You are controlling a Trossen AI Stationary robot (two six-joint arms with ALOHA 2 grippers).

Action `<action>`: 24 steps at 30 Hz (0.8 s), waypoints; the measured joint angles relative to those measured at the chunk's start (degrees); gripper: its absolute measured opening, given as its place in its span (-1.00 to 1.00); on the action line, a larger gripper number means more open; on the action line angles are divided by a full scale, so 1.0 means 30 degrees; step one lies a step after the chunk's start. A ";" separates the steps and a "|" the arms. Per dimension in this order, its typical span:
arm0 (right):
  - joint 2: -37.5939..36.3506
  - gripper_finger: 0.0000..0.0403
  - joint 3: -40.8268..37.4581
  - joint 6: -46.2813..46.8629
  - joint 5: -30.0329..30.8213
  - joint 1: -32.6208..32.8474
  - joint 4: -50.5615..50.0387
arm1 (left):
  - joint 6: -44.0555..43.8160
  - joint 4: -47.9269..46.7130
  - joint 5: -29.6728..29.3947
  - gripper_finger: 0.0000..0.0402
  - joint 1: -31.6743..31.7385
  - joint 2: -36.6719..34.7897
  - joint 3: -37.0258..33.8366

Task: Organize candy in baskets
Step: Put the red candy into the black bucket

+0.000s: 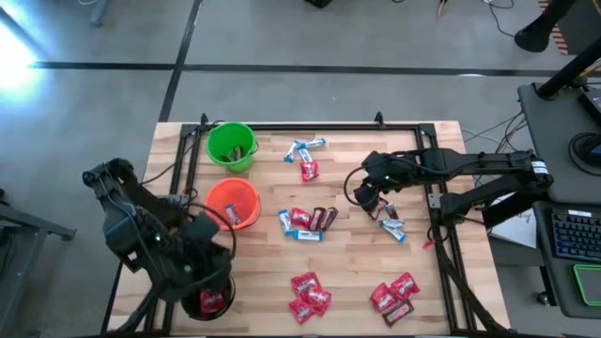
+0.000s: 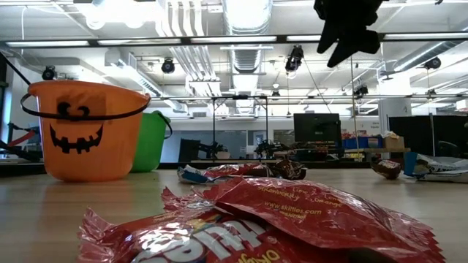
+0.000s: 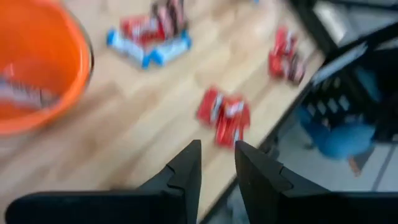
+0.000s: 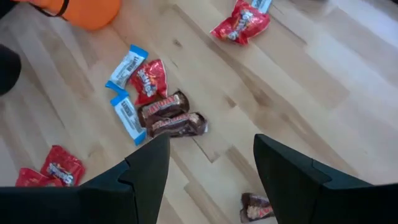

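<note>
In the high view the green bucket [image 1: 231,145] and the orange bucket [image 1: 232,204] stand on the table's left half. The black bucket [image 1: 208,302], with red candy in it, sits near the front-left corner. My left gripper [image 1: 202,270] [image 3: 217,165] hovers by the black bucket, narrowly open and holding nothing. My right gripper [image 1: 369,195] [image 4: 211,162] hangs open above bare wood, right of the middle candy cluster [image 1: 308,222] [image 4: 152,102]. A brown candy [image 4: 255,208] lies just beyond its fingers. More red candy [image 1: 308,293] lies near the front edge.
Blue-and-white candy [image 1: 305,147] and a red one [image 1: 308,170] lie right of the green bucket. Blue-and-white pieces [image 1: 392,227] lie under the right arm. Red and brown candy [image 1: 394,296] sits at front right. A black metal frame [image 1: 437,202] borders the table.
</note>
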 joint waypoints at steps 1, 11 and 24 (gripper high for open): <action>0.0000 0.11 0.0000 -0.0047 0.0018 0.0000 0.0003 | 0.0284 -0.0136 -0.0438 -0.60 0.0188 0.0000 0.0211; 0.0000 0.11 0.0000 0.2411 0.1005 -0.0058 -0.0012 | 0.3173 -0.0888 -0.1349 -0.60 0.2605 -0.0007 0.0717; 0.0040 0.11 0.0000 0.2360 0.0980 -0.0380 -0.0284 | 0.7390 -0.0870 -0.0190 -0.60 0.5605 -0.0160 0.0890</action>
